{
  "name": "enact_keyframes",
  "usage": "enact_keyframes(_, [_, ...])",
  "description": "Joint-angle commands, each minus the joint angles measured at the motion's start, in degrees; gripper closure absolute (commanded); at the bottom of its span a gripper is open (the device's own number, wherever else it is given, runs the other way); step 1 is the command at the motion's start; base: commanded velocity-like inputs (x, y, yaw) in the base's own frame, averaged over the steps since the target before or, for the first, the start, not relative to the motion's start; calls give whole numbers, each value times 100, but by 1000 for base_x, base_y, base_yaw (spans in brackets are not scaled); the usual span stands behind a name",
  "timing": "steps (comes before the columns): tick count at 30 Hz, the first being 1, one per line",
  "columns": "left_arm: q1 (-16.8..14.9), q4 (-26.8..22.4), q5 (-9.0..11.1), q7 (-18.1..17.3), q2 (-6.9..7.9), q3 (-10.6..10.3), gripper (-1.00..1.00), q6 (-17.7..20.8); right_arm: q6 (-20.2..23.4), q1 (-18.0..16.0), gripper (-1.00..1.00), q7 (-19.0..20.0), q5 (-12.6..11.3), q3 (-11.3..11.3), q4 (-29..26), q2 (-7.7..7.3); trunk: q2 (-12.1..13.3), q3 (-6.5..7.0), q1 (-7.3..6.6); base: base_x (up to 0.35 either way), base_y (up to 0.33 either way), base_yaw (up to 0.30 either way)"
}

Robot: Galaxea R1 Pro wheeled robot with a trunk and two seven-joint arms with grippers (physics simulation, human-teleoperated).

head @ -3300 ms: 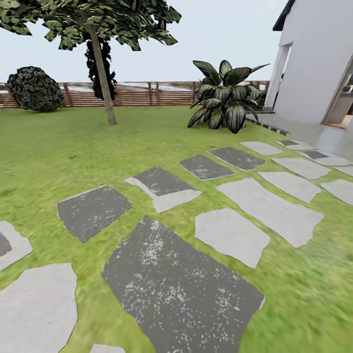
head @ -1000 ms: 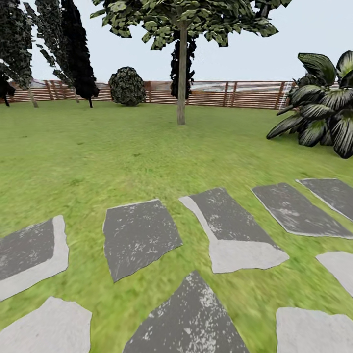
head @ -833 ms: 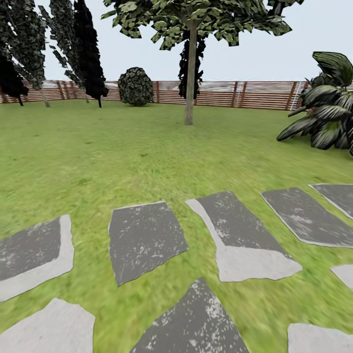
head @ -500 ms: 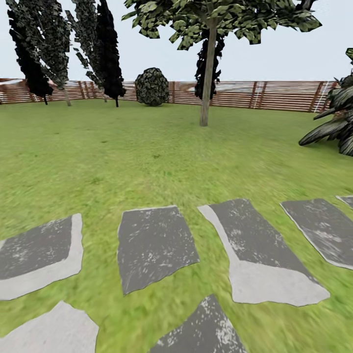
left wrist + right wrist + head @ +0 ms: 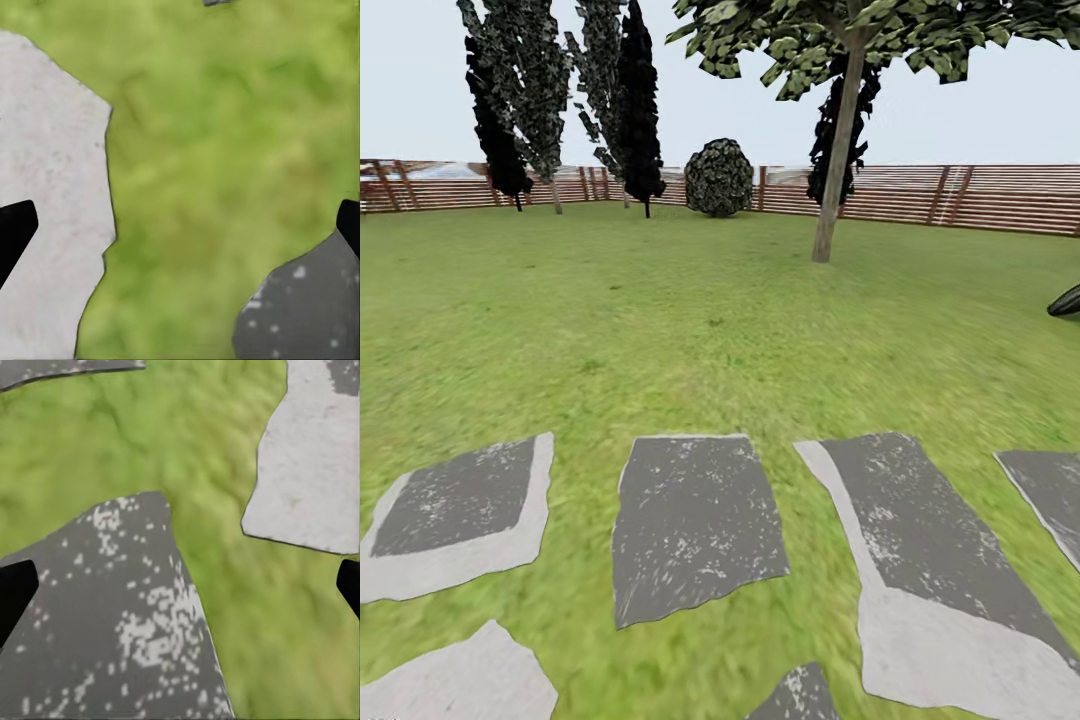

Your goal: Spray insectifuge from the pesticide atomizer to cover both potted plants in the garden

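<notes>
The garden lies ahead in the head view: a green lawn (image 5: 690, 330) crossed by grey stepping slabs (image 5: 695, 520) and closed at the back by a brown slatted fence (image 5: 980, 195). The pesticide atomizer and the potted plants are out of view. My left gripper (image 5: 180, 225) hangs open over grass between a pale slab (image 5: 52, 187) and a dark slab (image 5: 307, 307), with nothing between its black fingertips (image 5: 11, 232). My right gripper (image 5: 180, 585) is open too, empty, above a dark speckled slab (image 5: 105, 622) and a pale slab (image 5: 315, 457).
A tree with a thin trunk (image 5: 838, 150) stands on the lawn at the back right. A round bush (image 5: 719, 178) and tall dark conifers (image 5: 635, 100) line the fence. A dark leaf tip (image 5: 1066, 300) pokes in at the right edge.
The camera has swung left: the tree, bush and slabs have slid right in the picture, the big dark-leaved plant has almost left at the right, and more conifers have come in at the left.
</notes>
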Motion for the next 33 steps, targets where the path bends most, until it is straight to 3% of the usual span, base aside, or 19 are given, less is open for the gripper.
enact_keyframes(1, [-4,5,25,2,0,-4,-100,-19,-17,-2,-100,1,17,-16,4,2,-2,-5,2,252,-238,277])
enact_keyframes(13, [-6,3,45,3,0,-2,-100,-17,-18,-2,-100,1,17,-16,4,0,-2,-5,2,171,-253,277])
enact_keyframes(33, [-6,9,52,3,0,-2,-100,-15,-19,-2,-100,1,18,-16,4,2,-2,-5,2,7,-15,277])
